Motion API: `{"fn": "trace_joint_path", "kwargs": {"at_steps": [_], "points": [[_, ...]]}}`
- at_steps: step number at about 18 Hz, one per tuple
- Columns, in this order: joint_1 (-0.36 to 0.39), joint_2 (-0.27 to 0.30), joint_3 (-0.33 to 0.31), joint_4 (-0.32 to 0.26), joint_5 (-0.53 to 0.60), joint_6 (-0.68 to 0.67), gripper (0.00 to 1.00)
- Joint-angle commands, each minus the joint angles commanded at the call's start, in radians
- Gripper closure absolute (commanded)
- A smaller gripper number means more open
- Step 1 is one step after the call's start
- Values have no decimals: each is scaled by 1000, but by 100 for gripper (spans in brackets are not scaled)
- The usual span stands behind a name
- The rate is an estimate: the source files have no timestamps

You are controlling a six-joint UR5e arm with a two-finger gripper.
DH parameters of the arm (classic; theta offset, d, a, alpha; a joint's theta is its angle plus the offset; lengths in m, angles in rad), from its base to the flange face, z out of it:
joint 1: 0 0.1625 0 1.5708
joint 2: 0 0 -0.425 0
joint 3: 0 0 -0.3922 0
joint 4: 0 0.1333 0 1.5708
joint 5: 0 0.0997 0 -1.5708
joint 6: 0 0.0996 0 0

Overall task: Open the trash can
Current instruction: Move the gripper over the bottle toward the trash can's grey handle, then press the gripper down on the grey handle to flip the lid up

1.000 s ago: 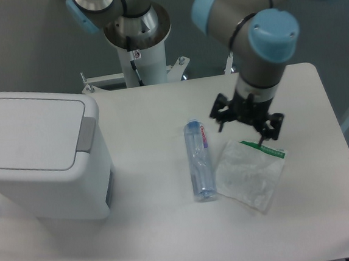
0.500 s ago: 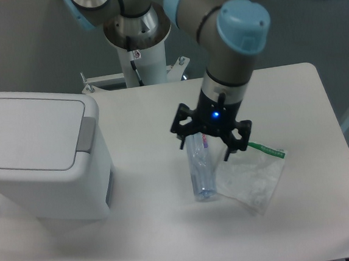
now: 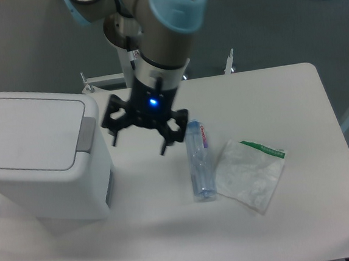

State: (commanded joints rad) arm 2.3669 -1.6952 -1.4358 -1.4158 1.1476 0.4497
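Bin (image 3: 39, 160) sits left of your claw (image 3: 140, 139), lid (image 3: 31, 134) flat and closed, grey tab (image 3: 87, 134) on the edge facing the claw. Your claw hangs above the surface (image 3: 294, 95), fingers spread, gripping nothing, blue light on at its base. It's near the tab but apart from it. Bottle (image 3: 199, 159) lies just right of the claw, lengthwise. Clear bag (image 3: 250, 174) with green strip lies further right, touching the bottle's side.
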Motion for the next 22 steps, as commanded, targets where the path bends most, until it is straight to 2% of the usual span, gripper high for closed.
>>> {"fn": "trace_joint_path", "kwargs": {"at_steps": [4,10,22], "points": [[-5,8,-21,6,-2,-29,0],[-8,-23,-23,9,-6,-37,0],[-8,-23,-58,9,-25,-45,0]]}}
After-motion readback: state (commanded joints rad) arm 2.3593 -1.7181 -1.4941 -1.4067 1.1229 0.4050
